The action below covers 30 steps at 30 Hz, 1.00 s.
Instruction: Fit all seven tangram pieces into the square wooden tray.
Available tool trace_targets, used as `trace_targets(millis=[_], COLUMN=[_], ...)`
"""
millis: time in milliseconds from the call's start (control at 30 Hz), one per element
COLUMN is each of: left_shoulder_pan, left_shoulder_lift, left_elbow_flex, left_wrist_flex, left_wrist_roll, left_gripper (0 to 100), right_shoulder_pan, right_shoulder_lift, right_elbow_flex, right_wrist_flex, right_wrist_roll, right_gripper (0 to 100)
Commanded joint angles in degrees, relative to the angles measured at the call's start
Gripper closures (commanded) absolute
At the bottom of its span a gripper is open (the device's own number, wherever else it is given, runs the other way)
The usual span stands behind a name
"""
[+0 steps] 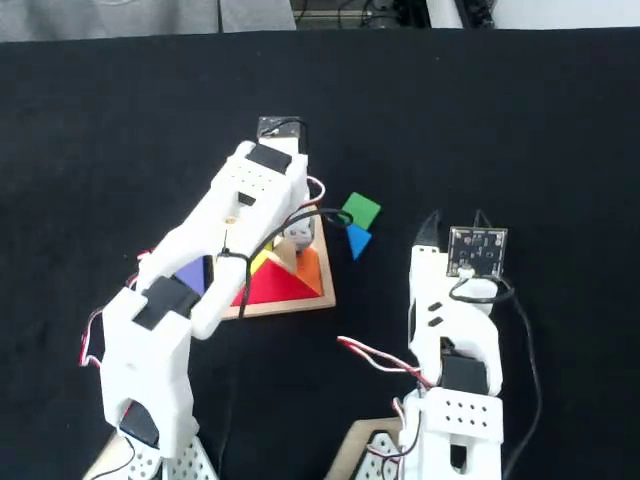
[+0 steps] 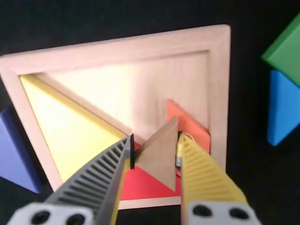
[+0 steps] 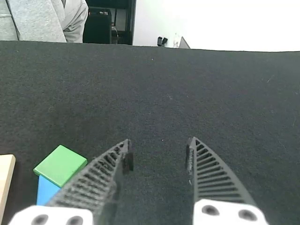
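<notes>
From above, the wooden tray (image 1: 300, 303) lies near the middle of the black table (image 1: 520, 120), and my left arm stretches over it, hiding most of its 9 o'clock half. Inside I can see a red triangle (image 1: 282, 286), a yellow triangle (image 1: 262, 262) and an orange piece (image 1: 309, 268). A purple piece (image 1: 192, 275) shows at the tray's 9 o'clock side, under my arm. At 2 o'clock from the tray sit a green square (image 1: 361, 211) and, just beside it, a blue triangle (image 1: 357, 240). My right gripper (image 1: 455, 222) hangs at about 3 o'clock, past those two.

Through my left wrist, my left gripper (image 2: 155, 146) is closed on a wood-coloured triangle (image 2: 161, 161), one finger pressed to each side, above the tray (image 2: 117, 44). Yellow triangle (image 2: 70, 126), red triangle (image 2: 143, 185) and orange piece (image 2: 192, 126) lie inside; the purple piece (image 2: 14, 154) sits outside the rim, with the green square (image 2: 283, 51) and blue triangle (image 2: 281, 112) off the opposite side.

Through my right wrist, my right gripper (image 3: 159, 157) is partly open with nothing between its fingers, above bare cloth. The green square (image 3: 60, 165), blue triangle (image 3: 46, 191) and a tray corner (image 3: 5, 183) lie nearby.
</notes>
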<state>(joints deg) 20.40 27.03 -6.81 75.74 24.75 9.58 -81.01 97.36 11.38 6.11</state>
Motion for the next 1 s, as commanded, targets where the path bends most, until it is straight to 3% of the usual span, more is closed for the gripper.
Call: trace_targets(millis=[0,100,300,733,967], left_shoulder_pan=[-0.75,-0.92,-0.92,-2.77,-0.40], left_shoulder_lift=[-0.26,-0.26,-0.35,0.26,0.44], left_elbow_flex=[-2.86,-2.86,-2.15,-7.16,-6.29], left_wrist_flex=[-0.53,-0.35,-0.18,-0.70,-0.70], left_wrist_roll=[0.79,0.70,0.88,0.44,0.53], left_gripper=[86,85,71,71,71], right_shoulder_pan=[-0.35,-0.35,-0.35,-0.35,-0.35], right_shoulder_lift=[-0.22,-0.22,-0.22,-0.22,-0.22], right_elbow_flex=[-1.45,-1.45,-1.45,-1.45,-1.45], right_wrist_flex=[-1.49,-1.49,-1.49,-1.49,-1.49], right_wrist_roll=[-0.09,-0.09,-0.09,-0.09,-0.09], right_gripper=[80.0,80.0,80.0,80.0,80.0])
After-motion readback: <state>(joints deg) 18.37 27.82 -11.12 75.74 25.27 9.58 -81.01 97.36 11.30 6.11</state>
